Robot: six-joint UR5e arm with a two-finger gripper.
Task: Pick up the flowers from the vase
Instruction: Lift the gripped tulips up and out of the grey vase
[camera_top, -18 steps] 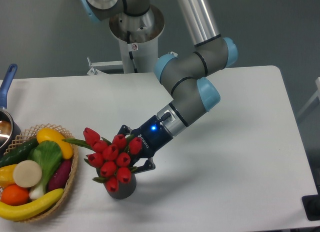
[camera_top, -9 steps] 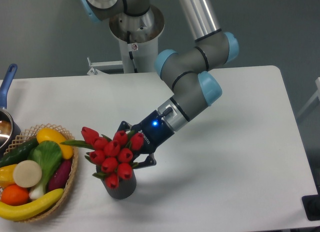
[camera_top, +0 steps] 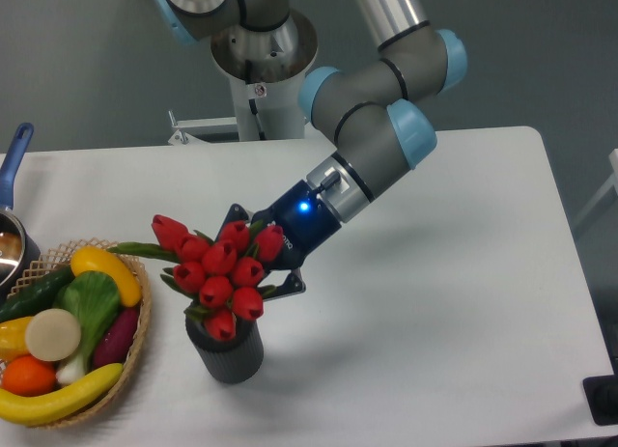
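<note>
Bench (camera_top: 463, 302): white, carrying everything; no shift across the last second.
Arm (camera_top: 372, 109): risen straight up compared with a second ago, wrist higher over the bench, blue light on the wrist glowing.
Basket (camera_top: 135, 346): woven, at the left edge, loaded with fruit and vegetables; same place as before, well clear of the action.
Flowers (camera_top: 217, 273): red tulip bunch lifted higher than half a second ago, buds now sitting clearly above the vase mouth, one long leaf poking left toward the basket. Lower stems hidden behind buds and rim, so cannot tell whether the ends are fully out yet.
Vase (camera_top: 230, 350): dark grey ribbed cylinder, upright on the bench just right of the basket; more of its wall showing than a second ago, because the bunch has gone up. Not dragged along, not tipped.
Gripper (camera_top: 267, 261): tucked in behind the bunch; jaws clamped on the flowers at the stems, judging by the bunch rising together with the wrist, though the contact itself is screened by buds.
Change: a steady upward pull, bunch and wrist climbing as one, vase staying put.
Meaning: extraction well under way, probably near its end; grasp appears sound.
Risk: stems snagging the rim and rocking the vase if the pull leans sideways.
</note>
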